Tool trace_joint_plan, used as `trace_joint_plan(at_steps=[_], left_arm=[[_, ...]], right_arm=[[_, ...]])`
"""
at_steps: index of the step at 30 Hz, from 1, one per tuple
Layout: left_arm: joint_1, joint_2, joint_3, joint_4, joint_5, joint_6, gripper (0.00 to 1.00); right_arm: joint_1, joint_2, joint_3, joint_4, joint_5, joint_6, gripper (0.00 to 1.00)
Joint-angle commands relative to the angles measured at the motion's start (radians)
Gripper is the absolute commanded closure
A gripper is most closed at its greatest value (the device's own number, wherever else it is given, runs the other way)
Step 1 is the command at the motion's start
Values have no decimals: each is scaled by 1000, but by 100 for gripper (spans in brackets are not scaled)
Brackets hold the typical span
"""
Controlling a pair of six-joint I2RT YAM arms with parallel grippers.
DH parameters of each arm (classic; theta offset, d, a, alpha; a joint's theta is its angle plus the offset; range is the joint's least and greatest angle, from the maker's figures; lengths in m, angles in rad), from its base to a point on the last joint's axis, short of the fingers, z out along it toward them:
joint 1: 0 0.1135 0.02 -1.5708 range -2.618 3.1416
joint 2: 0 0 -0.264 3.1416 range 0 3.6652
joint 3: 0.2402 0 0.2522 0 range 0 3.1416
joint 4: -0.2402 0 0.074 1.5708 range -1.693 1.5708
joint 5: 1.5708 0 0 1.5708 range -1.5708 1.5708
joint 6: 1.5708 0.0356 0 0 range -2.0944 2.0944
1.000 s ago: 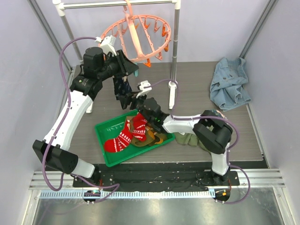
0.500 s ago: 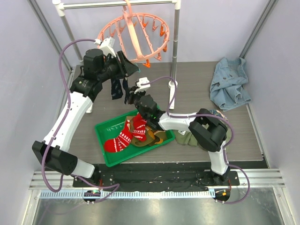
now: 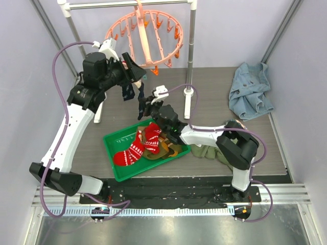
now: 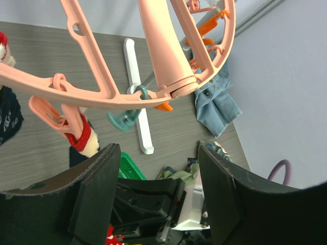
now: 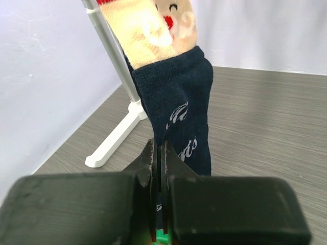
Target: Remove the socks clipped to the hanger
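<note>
The salmon-pink hanger (image 3: 148, 38) hangs from the white rack, and its ring and pegs fill the top of the left wrist view (image 4: 168, 56). A dark navy sock (image 3: 140, 102) with a red and cream cuff dangles below the hanger's near-left edge. My right gripper (image 3: 146, 108) is shut on this sock's lower edge (image 5: 179, 102). My left gripper (image 3: 136, 71) is open just under the ring (image 4: 157, 148), with nothing between its fingers. Red patterned socks (image 3: 135, 148) and olive-brown socks (image 3: 163, 149) lie in the green tray (image 3: 115, 140).
The white pole rack (image 3: 190, 56) stands behind the tray, with its foot (image 4: 138, 112) on the table. A blue denim garment (image 3: 250, 89) lies at the back right. An olive-green shirt (image 3: 207, 150) sits beside the tray under the right arm. Teal (image 4: 125, 117) and orange (image 4: 163, 107) pegs dangle.
My right gripper has shut on the navy sock. My left gripper has opened wider and drawn back to the left. The hanger has turned slightly.
</note>
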Motion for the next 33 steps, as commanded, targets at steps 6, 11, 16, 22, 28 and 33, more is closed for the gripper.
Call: trace_joint_plan(at_steps=[6, 11, 16, 22, 28, 33], left_arm=[[3, -90, 30, -89, -120, 42, 33], [21, -81, 52, -152, -200, 48, 33], [63, -65, 38, -146, -175, 19, 34], [126, -70, -19, -54, -97, -9, 36], [170, -52, -68, 60, 64, -32, 36], [176, -29, -88, 111, 107, -30, 36]], right_arm=[[8, -129, -35, 7, -48, 37, 99], [14, -159, -58, 10, -74, 86, 99], [17, -172, -69, 8, -94, 123, 99], [16, -174, -68, -3, -119, 174, 99], [17, -180, -77, 14, -145, 244, 99], [17, -188, -91, 30, -153, 280, 99]])
